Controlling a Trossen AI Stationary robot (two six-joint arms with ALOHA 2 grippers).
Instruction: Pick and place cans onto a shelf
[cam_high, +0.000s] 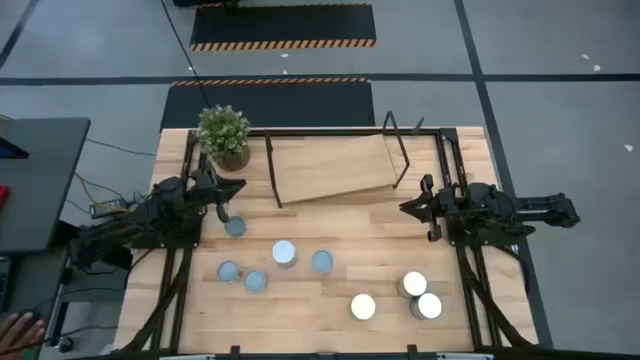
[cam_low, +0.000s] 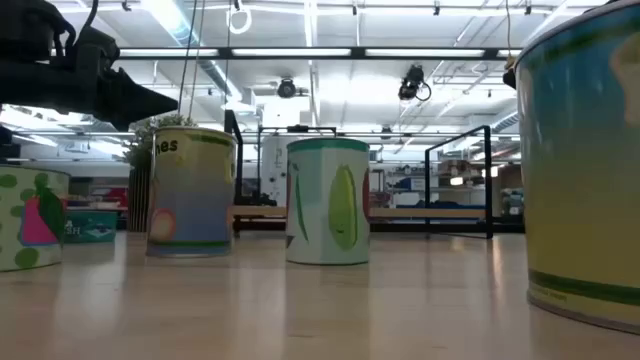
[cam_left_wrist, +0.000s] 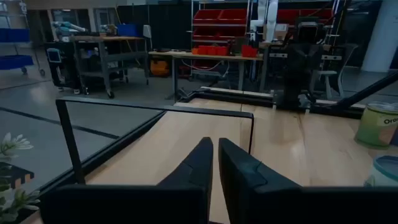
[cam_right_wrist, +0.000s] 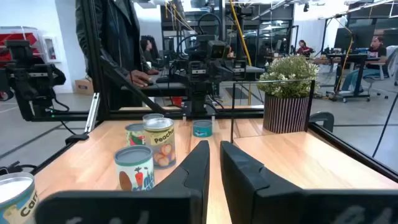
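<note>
**Inspector:** Starting with hazards: all eight cans (cam_high: 284, 253) stand on the desk (cam_high: 330, 300), and the shelf (cam_high: 335, 167) at the far side carries none. Its board is tilted, so a can set down carelessly may, in my judgement, slide or roll off. Two cans (cam_high: 421, 296) at the right stand touching; reaching for one risks toppling its neighbour.

**Operator:** And the grippers?

**Inspector:** The left gripper (cam_high: 226, 188) hangs beside the potted plant (cam_high: 224, 136), near the shelf's left end, fingers pressed together, holding nothing. One can (cam_high: 235, 226) sits just in front of it; descending with fingers together would knock it. The right gripper (cam_high: 408, 208) waits by the shelf's right end, likewise closed and empty.
</note>
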